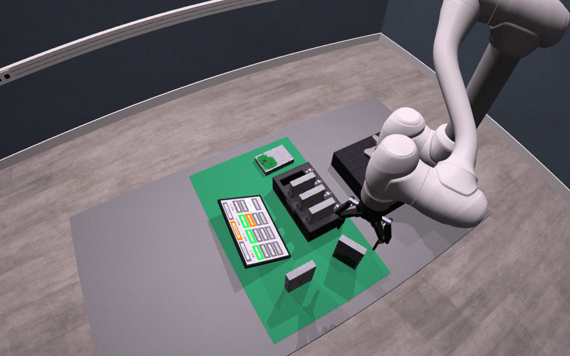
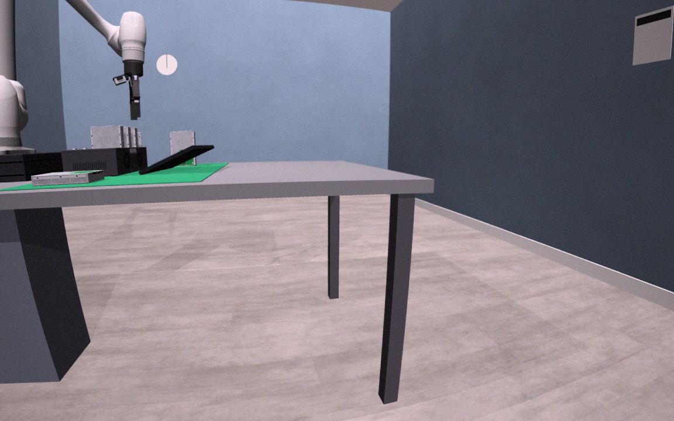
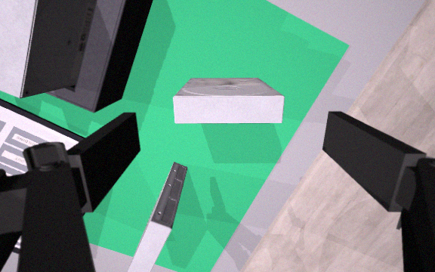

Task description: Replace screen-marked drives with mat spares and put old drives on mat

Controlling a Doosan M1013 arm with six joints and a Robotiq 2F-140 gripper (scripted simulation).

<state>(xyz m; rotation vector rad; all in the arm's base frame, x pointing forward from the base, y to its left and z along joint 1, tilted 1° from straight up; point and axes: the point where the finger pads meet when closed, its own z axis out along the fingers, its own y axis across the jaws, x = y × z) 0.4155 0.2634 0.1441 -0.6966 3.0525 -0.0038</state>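
Observation:
My gripper (image 1: 356, 237) (image 2: 135, 118) (image 3: 231, 131) is open and empty, high above the mat beside the dock. The black dock (image 1: 322, 229) (image 2: 88, 161) (image 3: 127, 57) holds three upright drives; its far-end bay (image 1: 293, 177) is empty. One drive (image 1: 280, 155) (image 2: 64, 179) lies flat on the green mat (image 1: 212, 181) beyond that bay, circuit board up. Two drives stand on the mat at the near end: one (image 1: 349, 251) (image 3: 229, 109) closest to my fingers, another (image 1: 300, 276) (image 3: 168, 204) farther off. The screen (image 1: 283, 256) (image 2: 182, 155) shows three green cells and two orange ones; its text is too small to read.
A black box (image 1: 351, 168) stands beside the dock on the arm's side. The tilted screen stands along the dock's other side. The grey table's edge (image 1: 433, 244) runs past the near end of the mat.

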